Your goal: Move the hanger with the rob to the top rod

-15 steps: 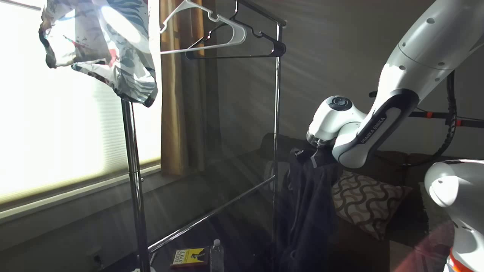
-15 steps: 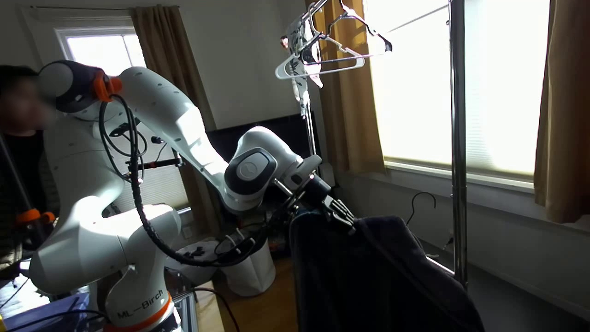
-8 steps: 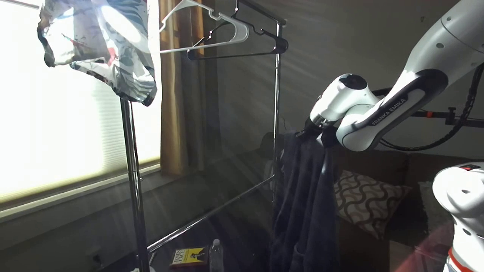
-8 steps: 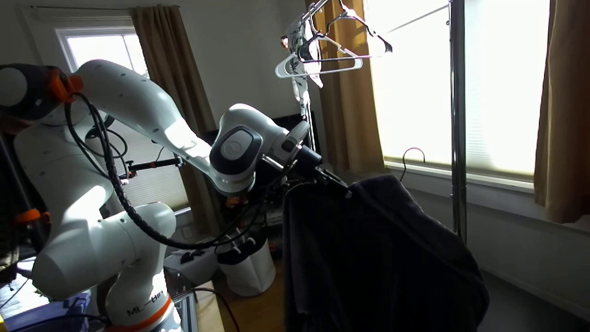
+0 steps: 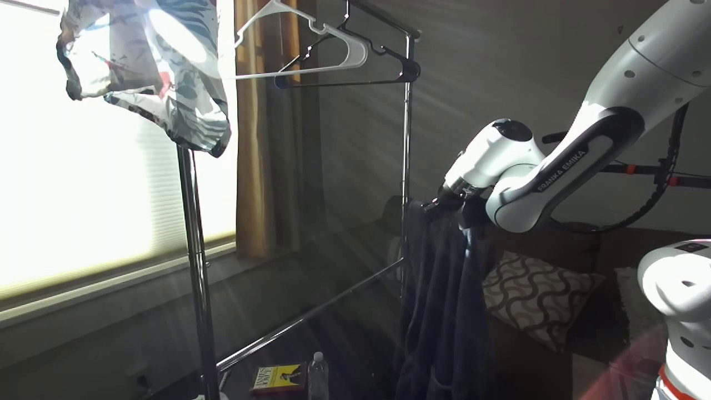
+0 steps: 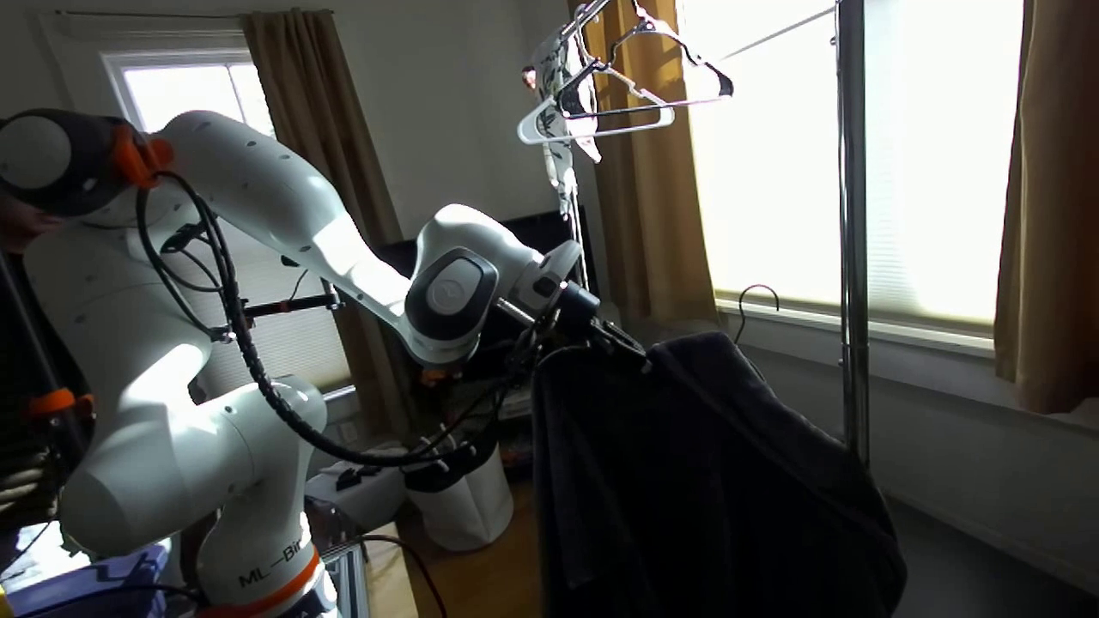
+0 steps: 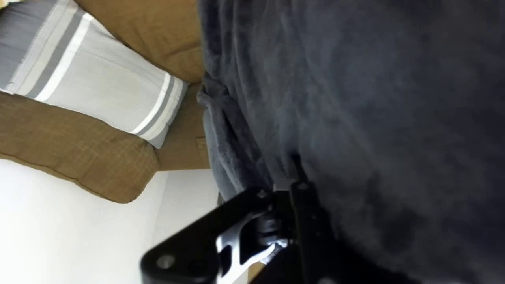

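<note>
A dark blue-grey robe point(image 5: 444, 300) hangs on a hanger that is mostly hidden inside it. The robe shows in both exterior views point(image 6: 713, 489) and fills the right of the wrist view point(image 7: 375, 98). The hanger's thin hook point(image 6: 759, 287) sticks up free in an exterior view, left of the rack's post. My gripper point(image 6: 634, 354) is shut on the robe at its shoulder, also in an exterior view point(image 5: 437, 205) and the wrist view point(image 7: 283, 189). Its fingertips are partly hidden in cloth. The top rod point(image 5: 389, 18) is well above the robe, also in an exterior view point(image 6: 587, 15).
A white hanger point(image 5: 354, 53), a black hanger point(image 5: 410, 71) and a patterned shirt point(image 5: 194, 105) hang from the top rod. The rack's chrome post point(image 5: 407, 139) stands close beside the robe. A lower bar point(image 5: 311, 315), bottle point(image 5: 318, 378) and book point(image 5: 278, 379) are below.
My gripper and the robe rose between one second and half a second ago. Since then they have dropped slightly and shifted toward the rack's post in an exterior view. The grip has not changed.
</note>
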Available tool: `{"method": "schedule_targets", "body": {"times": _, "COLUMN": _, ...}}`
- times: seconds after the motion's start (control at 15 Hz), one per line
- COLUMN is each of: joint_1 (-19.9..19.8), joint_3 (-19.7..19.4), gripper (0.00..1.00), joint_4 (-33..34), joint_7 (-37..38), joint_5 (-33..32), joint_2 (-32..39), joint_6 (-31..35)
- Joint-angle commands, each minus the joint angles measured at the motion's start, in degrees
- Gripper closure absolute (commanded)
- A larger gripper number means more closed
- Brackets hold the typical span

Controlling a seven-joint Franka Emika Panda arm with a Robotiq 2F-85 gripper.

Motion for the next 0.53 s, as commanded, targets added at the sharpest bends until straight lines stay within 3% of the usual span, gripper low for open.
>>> {"method": "schedule_targets", "body": {"times": 0.0, "joint_1": 5.41, "joint_3": -2.28, "gripper": 0.98, "joint_4": -0.03, "joint_7": -5.20, "joint_5": 6.25, "joint_2": -1.46, "joint_6": 8.65}}
{"method": "schedule_targets", "body": {"times": 0.07, "joint_1": 4.20, "joint_3": -0.13, "gripper": 0.98, "joint_4": -0.06, "joint_7": -5.95, "joint_5": 8.11, "joint_2": -0.70, "joint_6": 10.52}}
{"method": "schedule_targets", "body": {"times": 0.13, "joint_1": 4.83, "joint_3": -0.12, "gripper": 0.98, "joint_4": -0.11, "joint_7": -6.51, "joint_5": 9.50, "joint_2": -0.71, "joint_6": 11.97}}
{"method": "schedule_targets", "body": {"times": 0.2, "joint_1": 6.99, "joint_3": -2.46, "gripper": 0.98, "joint_4": -0.20, "joint_7": -6.83, "joint_5": 9.33, "joint_2": -0.58, "joint_6": 12.95}}
{"method": "schedule_targets", "body": {"times": 0.33, "joint_1": 6.25, "joint_3": -0.17, "gripper": 0.98, "joint_4": -0.32, "joint_7": -6.14, "joint_5": 10.55, "joint_2": -0.93, "joint_6": 16.20}}
{"method": "schedule_targets", "body": {"times": 0.47, "joint_1": 6.65, "joint_3": -1.31, "gripper": 0.98, "joint_4": -0.71, "joint_7": -4.59, "joint_5": 8.76, "joint_2": 0.03, "joint_6": 18.72}}
